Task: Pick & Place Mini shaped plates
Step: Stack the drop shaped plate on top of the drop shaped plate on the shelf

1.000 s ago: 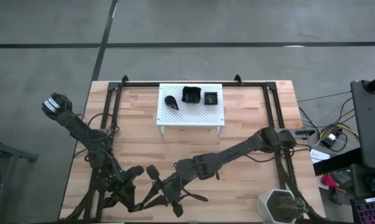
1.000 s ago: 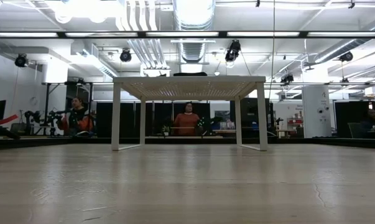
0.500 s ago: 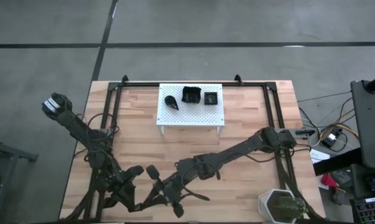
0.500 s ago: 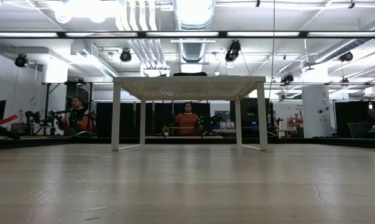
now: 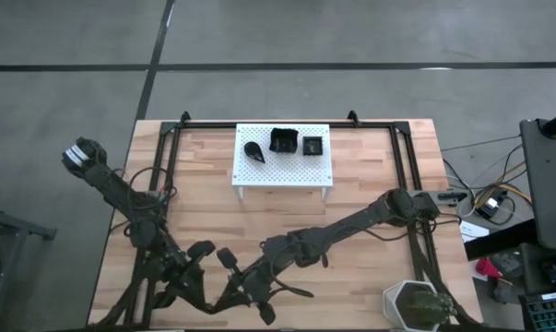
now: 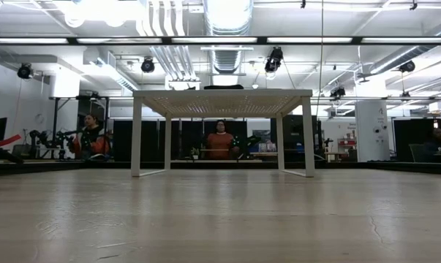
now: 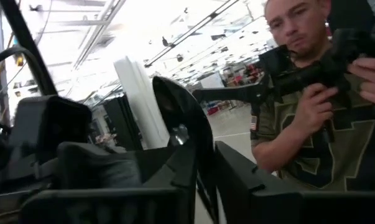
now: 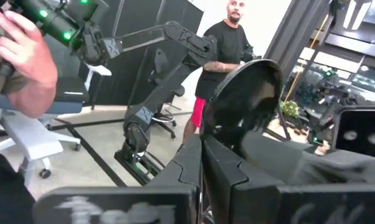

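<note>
At the near edge of the pale wooden table (image 5: pixel 370 166), left of centre, both arms angle up toward the room. The right gripper (image 8: pixel 203 155) is clenched on the rim of a glossy black rounded dish (image 8: pixel 243 102) that stands on edge above it. The same glossy black dish (image 7: pixel 178 115), seen edge-on, rises at the left gripper (image 7: pixel 206 168); whether that gripper is clamping it or letting go cannot be told. Three more mini shaped plates sit well apart from the arms on the white perforated rectangular stand (image 5: pixel 259 171) at the far centre. They are a black teardrop dish (image 5: pixel 254 149) on the left, a bigger black raised-rim square dish (image 5: pixel 283 140) in the middle and a small black square dish (image 5: pixel 313 145) on the right. By their look the dishes are light and rigid, with a slick glaze that could slide in the grip and a body likely to chip if dropped. The raised rim, pinched with one finger inside and one outside, seems the surest hold. No brand or label shows on the dishes or stand. Large print on the olive shirt of a person (image 7: pixel 311 149) at the near side reads 97.
</note>
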